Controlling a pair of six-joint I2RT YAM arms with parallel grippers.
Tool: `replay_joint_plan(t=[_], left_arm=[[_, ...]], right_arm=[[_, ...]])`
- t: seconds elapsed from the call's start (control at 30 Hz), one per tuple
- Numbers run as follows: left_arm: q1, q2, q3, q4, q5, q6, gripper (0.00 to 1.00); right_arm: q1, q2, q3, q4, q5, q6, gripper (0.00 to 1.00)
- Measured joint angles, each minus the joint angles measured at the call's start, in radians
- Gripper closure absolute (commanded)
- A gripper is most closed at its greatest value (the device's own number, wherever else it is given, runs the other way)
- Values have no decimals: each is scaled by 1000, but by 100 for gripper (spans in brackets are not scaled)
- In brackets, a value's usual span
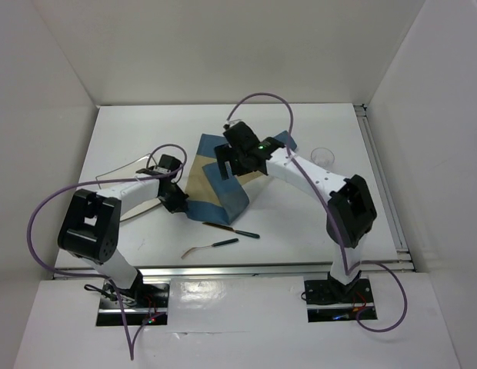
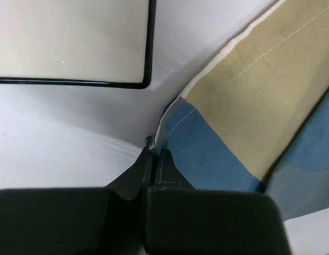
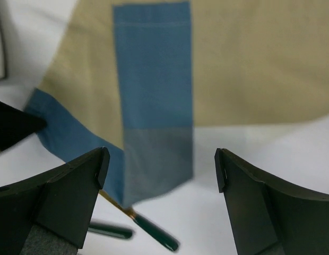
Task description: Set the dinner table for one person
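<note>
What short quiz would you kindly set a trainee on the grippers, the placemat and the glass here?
1. True or false: the left gripper is shut on the edge of the placemat.
2. The right gripper over the placemat is: A) shut on nothing; B) open; C) shut on the placemat.
3. Fill in: seen from the top camera, the glass stands to the ___ of the placemat.
Key: 1 true; 2 B; 3 right.
</note>
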Motion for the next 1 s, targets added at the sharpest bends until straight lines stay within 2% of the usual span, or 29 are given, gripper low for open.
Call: replay_joint_plan(t=[0.17,0.2,0.3,0.53,0.67,0.8,0.93,1.0], left_arm=[[-6,-24,34,-50,-22,25,100],[-6,-34,39,-56,-25,27,100],[-6,-75,56,-77,-32,44,100],[-6,-145,62,-93,-22,52,100],[-6,-145,62,-100,-12,54,100],[-6,-145,64,-103,-7,54,100],[-6,-145,71,-103,1,55,100],[-6,-145,76,-103,8,55,100]], right_arm=[[37,187,223,6,-21,-2,19],[37,222,258,13,-26,-3,27],[39,317,327,24,-33,-2,39],[40,483,420,47,-63,2,37],[42,534,468,51,-77,8,32],[50,573,497,63,-76,13,32],[56,614,507,65,-66,21,42],[60,629,519,67,-48,27,42]])
